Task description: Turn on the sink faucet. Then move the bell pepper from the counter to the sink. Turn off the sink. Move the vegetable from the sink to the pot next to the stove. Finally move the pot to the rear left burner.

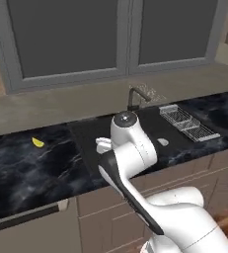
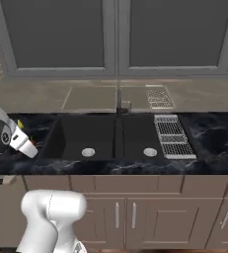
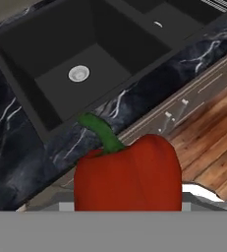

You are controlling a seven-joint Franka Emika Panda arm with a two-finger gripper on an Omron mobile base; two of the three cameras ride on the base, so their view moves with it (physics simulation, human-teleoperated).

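Observation:
The red bell pepper (image 3: 127, 177) with its green stem looms close in the hand view, hanging above the counter's (image 3: 16, 147) front edge, left of the sink (image 3: 85, 54). It hides my fingertips. From the right base camera, my gripper (image 2: 31, 146) sits at the left end of the sink (image 2: 86, 133) with a bit of red at its tip, shut on the pepper. The dark gooseneck faucet (image 1: 135, 96) stands behind the basins' divider, with the wire rack's faint reflection on the wall beside its spout. The faucet (image 2: 119, 104) also appears in the right base view.
A silver wire rack (image 2: 171, 136) lies right of the sink. A small yellow wedge (image 1: 37, 143) rests on the counter (image 1: 26, 173) to the left. Each basin has a round drain (image 2: 88, 152). Below the counter edge are cabinet fronts and wooden floor (image 3: 208, 133).

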